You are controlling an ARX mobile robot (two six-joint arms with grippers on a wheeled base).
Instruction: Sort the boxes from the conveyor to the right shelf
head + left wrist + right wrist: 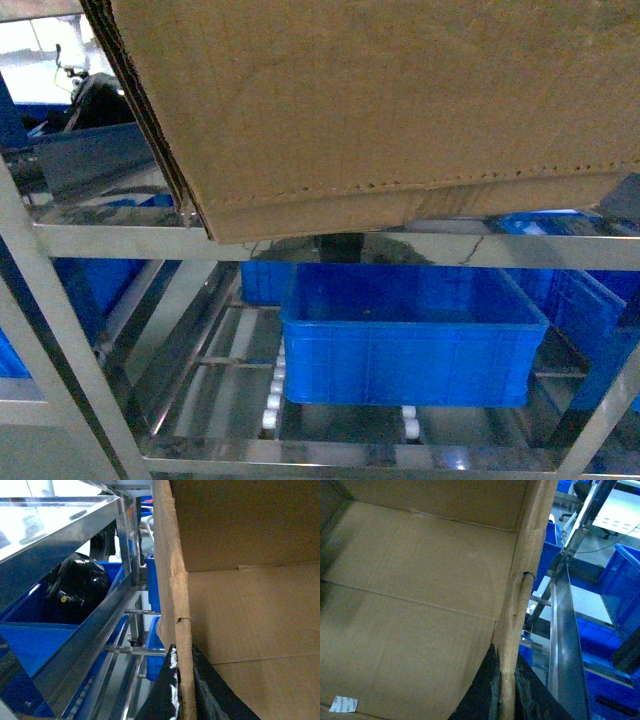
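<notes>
Both pincers were clamped on opposite walls of the large brown corrugated cardboard box (400, 100): my left pincer (182, 690) pinched the frayed wall edge between its dark pads, and my right pincer (506, 690) did the same on the far wall. I had the box lifted clear, tilted, its perforated lower edge hanging just above a rail of the shiny stainless-steel tube-frame shelf (330, 245). I judged the pickup done and the carry nearly over; setting the box down on a tier and letting go were left. A blue plastic bin (410, 335) sat on the white roller wheels (272, 400) of the tier below. The conveyor was not in sight. A small white sticker (343, 704) lay inside the box, its print too small for me to read; I saw no other writing.
</notes>
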